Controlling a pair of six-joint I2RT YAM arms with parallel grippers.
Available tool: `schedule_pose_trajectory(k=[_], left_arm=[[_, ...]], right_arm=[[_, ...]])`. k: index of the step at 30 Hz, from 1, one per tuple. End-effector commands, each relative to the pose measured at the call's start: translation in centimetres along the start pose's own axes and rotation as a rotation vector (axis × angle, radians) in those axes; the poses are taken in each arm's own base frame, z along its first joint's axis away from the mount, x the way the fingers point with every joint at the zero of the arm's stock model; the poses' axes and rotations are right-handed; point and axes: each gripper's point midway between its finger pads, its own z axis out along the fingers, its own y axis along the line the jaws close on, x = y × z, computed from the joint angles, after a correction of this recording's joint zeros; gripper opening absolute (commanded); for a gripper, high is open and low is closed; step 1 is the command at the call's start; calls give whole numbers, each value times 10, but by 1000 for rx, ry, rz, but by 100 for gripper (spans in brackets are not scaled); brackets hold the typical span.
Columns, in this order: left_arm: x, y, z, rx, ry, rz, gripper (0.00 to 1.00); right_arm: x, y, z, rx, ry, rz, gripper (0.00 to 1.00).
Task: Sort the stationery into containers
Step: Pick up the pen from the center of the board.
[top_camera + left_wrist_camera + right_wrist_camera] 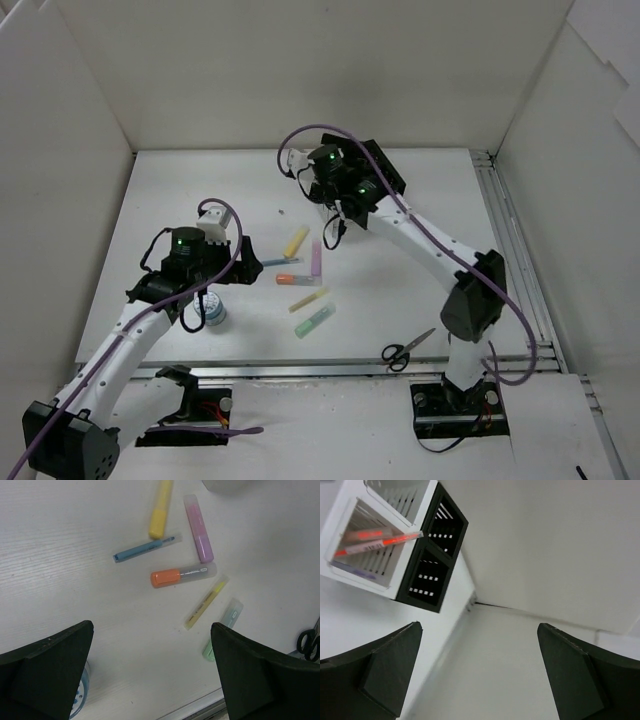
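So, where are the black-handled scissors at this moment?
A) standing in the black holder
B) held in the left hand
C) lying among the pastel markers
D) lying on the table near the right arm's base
D: the scissors lie flat on the table, close to the right arm's base, apart from the markers.

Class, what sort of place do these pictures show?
Likely a robotics lab test cell: a white table boxed in by plain white panels, with the left arm and right arm bolted at its edge.
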Motion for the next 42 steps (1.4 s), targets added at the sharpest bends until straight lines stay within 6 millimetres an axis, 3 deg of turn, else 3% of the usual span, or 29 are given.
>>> schedule_pose_trajectory(k=[1, 3, 5, 8, 11, 12, 13, 15, 21, 29, 33, 42], left_arm=[[-18, -8, 0, 21, -47, 0, 99], [-17, -11, -1, 32, -51, 1, 100], [-18, -12, -3, 36, -64, 1, 100], [-19, -12, -10, 33, -87, 1, 99], [-15, -12, -14, 24, -100, -24, 99], [-15, -11, -15, 17, -104, -39, 100], [-15, -10, -17, 11, -113, -57, 99], [-12, -7, -17, -7, -119, -95, 99], [-5, 1, -27, -52, -141, -142, 99], [13, 3, -18, -46, -105, -144, 99], [15, 2, -16, -31, -99, -134, 100], [21, -13, -8, 37, -55, -97, 100]], right_arm=[[-3, -35, -56, 73, -185, 576, 98], [4, -17, -67, 39, -203, 732, 98], [8, 17, -72, -37, -198, 920, 98], [-3, 78, -88, -236, -277, 883, 98], [1, 113, -94, -331, -169, 1116, 98], [-3, 123, -97, -366, -110, 1316, 98], [-13, 145, -104, -474, -96, 1362, 98], [-24, 161, -106, -520, -58, 1481, 98], [-44, 218, -107, -529, 89, 1514, 98], [-60, 273, -102, -558, 219, 1554, 97], [-85, 296, -103, -619, 231, 1490, 93], [-89, 312, -103, -621, 262, 1493, 78]])
